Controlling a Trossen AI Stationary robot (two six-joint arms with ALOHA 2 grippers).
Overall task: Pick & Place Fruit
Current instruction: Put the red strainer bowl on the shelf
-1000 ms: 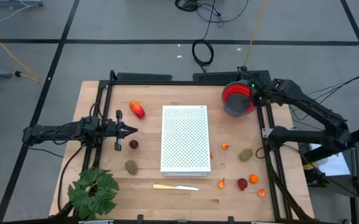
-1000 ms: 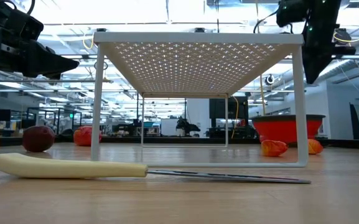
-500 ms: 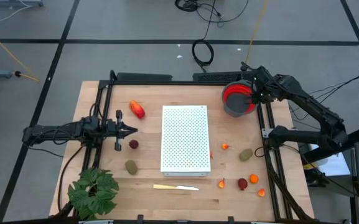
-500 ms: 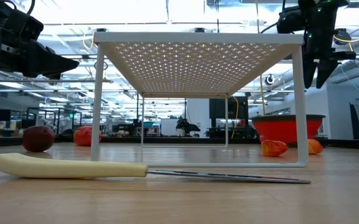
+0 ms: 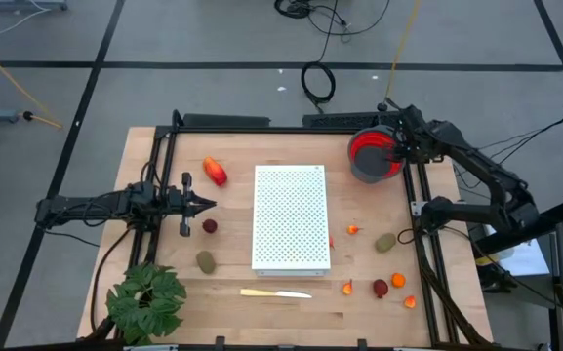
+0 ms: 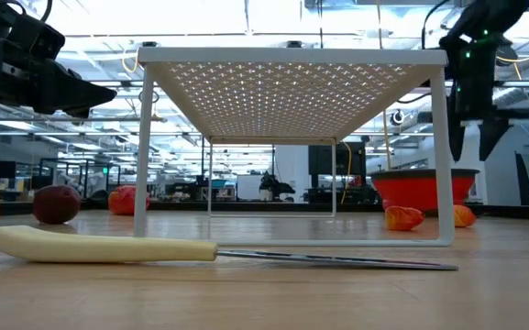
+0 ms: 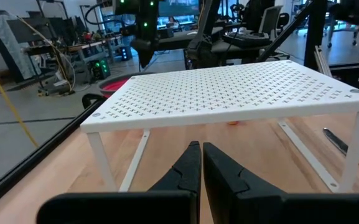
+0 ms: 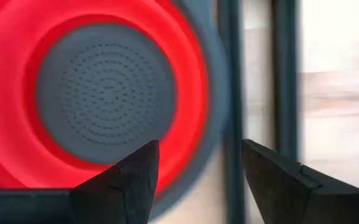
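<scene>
My right gripper (image 5: 401, 150) hangs open over the right rim of the red bowl (image 5: 372, 154) at the far right; in the right wrist view its fingers (image 8: 198, 180) hold nothing above the bowl's bare grey bottom (image 8: 104, 93). The fruit lies on the table: a red-orange oblong (image 5: 215, 172), a dark red ball (image 5: 210, 226) and an olive oval (image 5: 206, 260) on the left, another olive oval (image 5: 386, 241), a dark red ball (image 5: 381, 288) and small orange bits (image 5: 398, 280) on the right. My left gripper (image 5: 208, 205) waits shut, level, left of the rack.
A white perforated rack (image 5: 291, 216) stands on thin legs mid-table. A pale yellow knife (image 5: 276, 292) lies near the front edge and a green plant (image 5: 144, 297) fills the near left corner. Black frame rails (image 5: 422, 224) run along the table's sides.
My right gripper has opened and sunk lower above the bowl's right rim. The fruit and the left arm have kept still.
</scene>
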